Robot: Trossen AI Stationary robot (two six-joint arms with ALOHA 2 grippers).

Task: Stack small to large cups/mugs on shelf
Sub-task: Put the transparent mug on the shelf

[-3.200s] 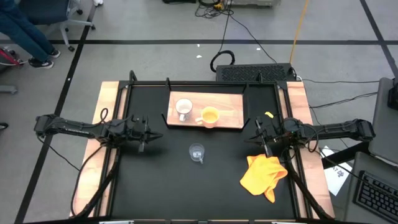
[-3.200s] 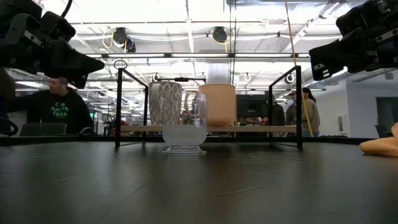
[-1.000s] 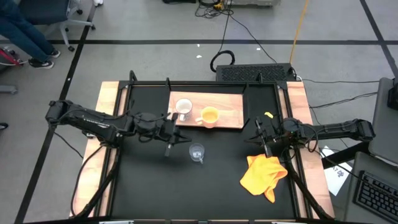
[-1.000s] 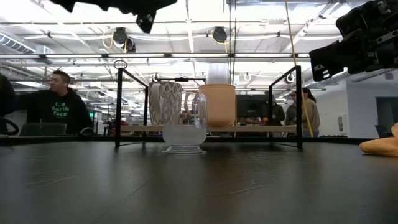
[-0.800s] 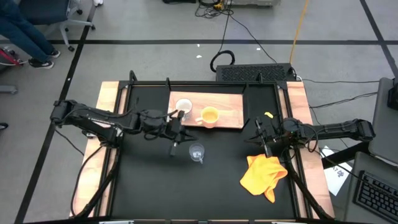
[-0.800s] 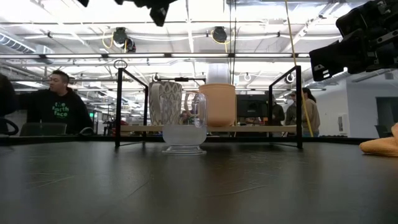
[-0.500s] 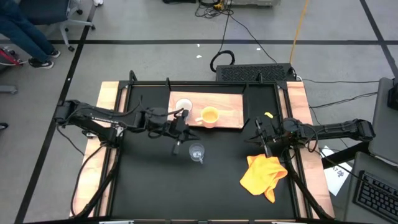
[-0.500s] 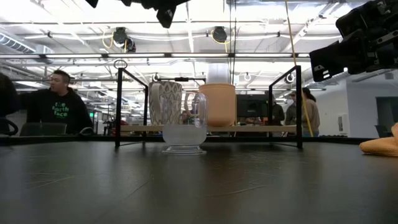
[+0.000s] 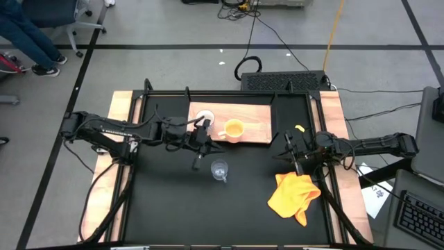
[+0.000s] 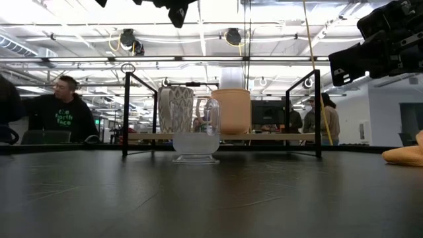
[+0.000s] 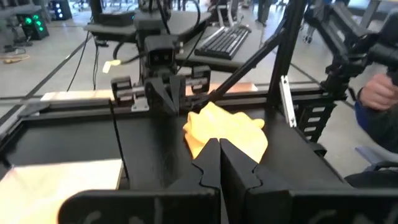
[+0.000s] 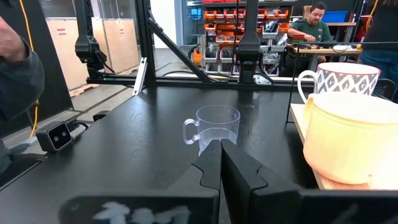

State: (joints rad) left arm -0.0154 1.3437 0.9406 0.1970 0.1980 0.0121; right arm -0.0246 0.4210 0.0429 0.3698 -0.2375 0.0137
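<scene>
On the light-wood shelf (image 9: pixel 253 125) at the table's far middle stand a white patterned mug (image 12: pixel 346 78) and an orange-yellow mug (image 9: pixel 234 129). A clear glass cup (image 9: pixel 220 170) stands on its base on the black table just in front of the shelf. My left gripper (image 9: pixel 208 144) hovers shut and empty high over the shelf's near edge, up and to the left of the glass, partly covering the white mug from above. My right gripper (image 9: pixel 286 153) waits shut at the table's right side, pointing at the glass (image 12: pixel 214 127).
A yellow cloth (image 9: pixel 295 194) lies crumpled at the near right of the table, below my right gripper. Thin black frame posts (image 10: pixel 125 112) stand at the shelf's ends. People show in the room behind the table.
My left gripper has moved toward the table's right and slightly toward the far edge, rising, and now hangs by the shelf's near edge close to the glass cup. It has stayed shut. The cups and mugs have not moved.
</scene>
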